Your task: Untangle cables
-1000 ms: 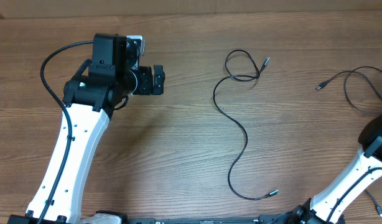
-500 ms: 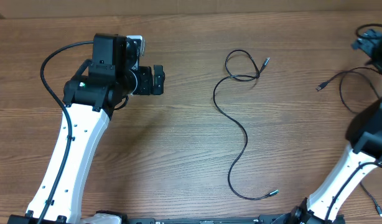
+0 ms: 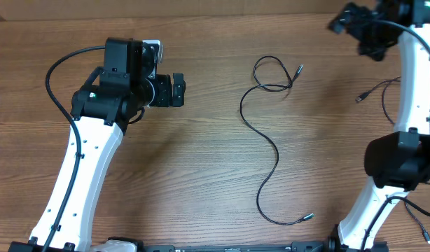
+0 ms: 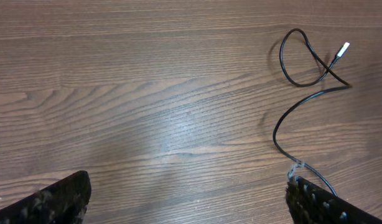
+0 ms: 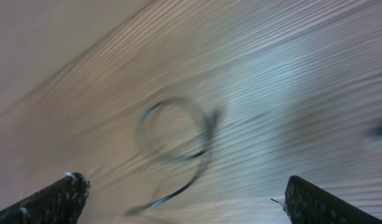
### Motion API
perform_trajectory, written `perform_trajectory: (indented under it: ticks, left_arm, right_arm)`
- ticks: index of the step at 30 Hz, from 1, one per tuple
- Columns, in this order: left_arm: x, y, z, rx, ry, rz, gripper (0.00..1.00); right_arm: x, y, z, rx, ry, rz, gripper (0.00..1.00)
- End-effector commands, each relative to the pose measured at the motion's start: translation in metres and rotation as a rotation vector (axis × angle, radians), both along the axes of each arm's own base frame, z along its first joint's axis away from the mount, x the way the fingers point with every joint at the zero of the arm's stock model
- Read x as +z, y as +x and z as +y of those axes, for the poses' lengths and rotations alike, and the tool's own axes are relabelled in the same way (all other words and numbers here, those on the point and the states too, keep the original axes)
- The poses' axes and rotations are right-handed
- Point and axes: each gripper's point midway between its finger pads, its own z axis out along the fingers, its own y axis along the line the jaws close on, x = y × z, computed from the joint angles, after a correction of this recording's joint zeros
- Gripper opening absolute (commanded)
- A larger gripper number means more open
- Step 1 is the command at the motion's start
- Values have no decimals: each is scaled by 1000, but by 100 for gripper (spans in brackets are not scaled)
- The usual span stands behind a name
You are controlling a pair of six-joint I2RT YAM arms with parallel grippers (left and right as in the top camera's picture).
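Note:
One thin black cable (image 3: pixel 276 155) snakes down the middle of the table, with a loop and silver plug (image 3: pixel 300 68) at its top and another plug (image 3: pixel 309 218) at the bottom. A second cable (image 3: pixel 375 89) lies at the right, partly hidden behind my right arm. My left gripper (image 3: pixel 178 89) hovers open left of the loop, well apart from it. In the left wrist view the cable (image 4: pixel 275 132) runs by the right fingertip (image 4: pixel 321 202). My right gripper (image 3: pixel 355 31) is open at the far right corner. The blurred right wrist view shows a cable loop (image 5: pixel 206 134) ahead of it.
The far table edge (image 3: pixel 215 15) runs just behind my right gripper. My right arm's white link (image 3: pixel 411 77) stretches over the right side of the table, above the second cable. A thicker black arm wire (image 3: pixel 57 70) arcs beside the left arm.
My right arm has swung up from the lower right edge to the far right corner, bringing its gripper into the overhead view. The left arm and the middle cable have not moved.

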Motion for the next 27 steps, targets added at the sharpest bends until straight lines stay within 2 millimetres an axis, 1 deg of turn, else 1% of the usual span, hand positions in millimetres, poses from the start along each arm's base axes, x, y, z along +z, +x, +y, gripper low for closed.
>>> perform_trajectory:
  ticks: [1,3,4,6,8,11,12,14,15,16,17,18,21,24,27]
  left_arm:
    - [10,-1,1,10,-6,-25,100]
    - [10,-1,1,10,-6,-25,100]
    - [10,-1,1,10,-6,-25,99]
    - [10,-1,1,10,-6,-25,100]
    - [10,-1,1,10,-6,-25,100]
    - [10,-1,1,10,-6,-25,100]
    - [10,-1,1,10,-6,-25,100]
    - [10,-1,1,10,-6,-25,100]
    - [10,-1,1,10,-6,-25,100]
    - [10,-1,1,10,-6,-25,100]
    - [10,-1,1,10,-6,-25,99]
    - [10,-1,1,10,-6,-25,100]
    - [10,-1,1,10,-6,-25,100]
    - [10,-1,1,10,-6,-25,100]
    - [10,-1,1,10,-6,-25,100]
  right_arm:
    - [7,-12,67,111,146,38,100]
    - [3,-21,94,133,144,82,100]
    - [-5,-29,105,88,102,138,100]
    - [-12,-38,109,11,54,198,100]
    - [-20,-46,122,-53,-23,238,100]
    - [-25,-49,141,-89,-77,234,100]
    - [-27,-50,144,-113,-104,234,100]
    - [-37,-53,152,-164,-155,248,100]
    - [-39,-54,156,-158,-161,251,100]
    - [-46,-54,162,-146,-175,262,100]
    - [-49,-55,164,-141,-182,266,100]
    - [-56,-55,166,-136,-192,276,100]
    - [-79,-55,166,-134,-230,319,100]
    - [-108,-53,167,-132,-250,361,100]
    - [-131,-56,166,-130,-263,395,100]
